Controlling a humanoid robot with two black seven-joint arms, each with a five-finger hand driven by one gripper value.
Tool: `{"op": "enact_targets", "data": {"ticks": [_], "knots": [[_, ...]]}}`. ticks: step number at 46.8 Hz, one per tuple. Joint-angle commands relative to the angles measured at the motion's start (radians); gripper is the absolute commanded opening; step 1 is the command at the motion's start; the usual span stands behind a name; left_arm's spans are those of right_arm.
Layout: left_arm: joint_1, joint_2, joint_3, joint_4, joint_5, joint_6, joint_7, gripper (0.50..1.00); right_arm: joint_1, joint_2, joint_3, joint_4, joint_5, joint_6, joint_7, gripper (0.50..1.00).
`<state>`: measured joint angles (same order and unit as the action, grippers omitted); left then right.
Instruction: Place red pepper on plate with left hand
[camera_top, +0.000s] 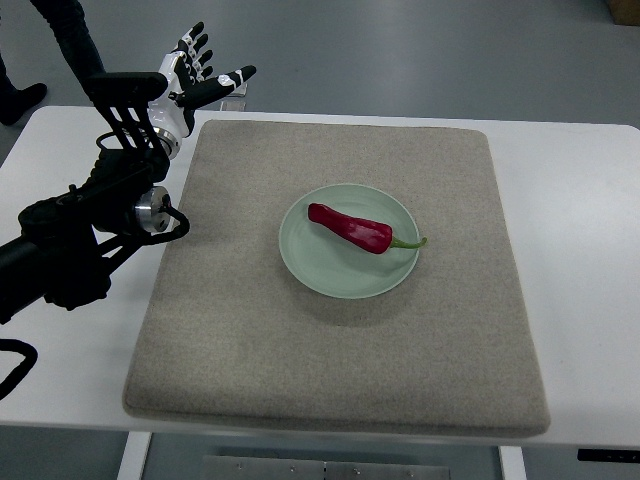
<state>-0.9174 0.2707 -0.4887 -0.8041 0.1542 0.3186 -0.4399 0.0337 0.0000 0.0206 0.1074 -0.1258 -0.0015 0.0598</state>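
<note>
Your glossy red pepper (349, 229) lies across the pale green round plate (305, 265) at centre frame; your left hand (192, 72) hovers upper left, fingers spread wide, holding nothing.

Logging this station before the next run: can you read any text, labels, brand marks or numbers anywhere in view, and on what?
None readable.
Red pepper, plate and mat: no print.
Left hand and table: no legible marking.
Dark strip at the table's lower right edge: too small to tell.
</note>
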Motion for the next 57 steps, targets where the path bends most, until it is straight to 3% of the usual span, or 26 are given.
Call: {"op": "enact_targets", "data": {"ticks": [1,6,15,57], "knots": [[0.002,0.001,-0.004,-0.001,-0.033,-0.006,0.0,1.0,0.0,0.0,0.001,0.0,0.0,0.0,0.0,0.928],[0.025,0.001,-0.08,-0.001,-0.082,-0.039,0.001,1.0,0.0,0.0,-0.001,0.0,0.0,0.0,0.0,0.928],[0.097,-0.002,-0.235,-0.001,-0.137,-0.168,0.001,1.0,0.0,0.0,0.001,0.0,0.0,0.0,0.0,0.928],[0.132,-0.011,-0.243,0.014,-0.168,-0.208,0.007,1.0,0.0,0.0,-0.001,0.005,-0.008,0.009,0.0,0.928]]}}
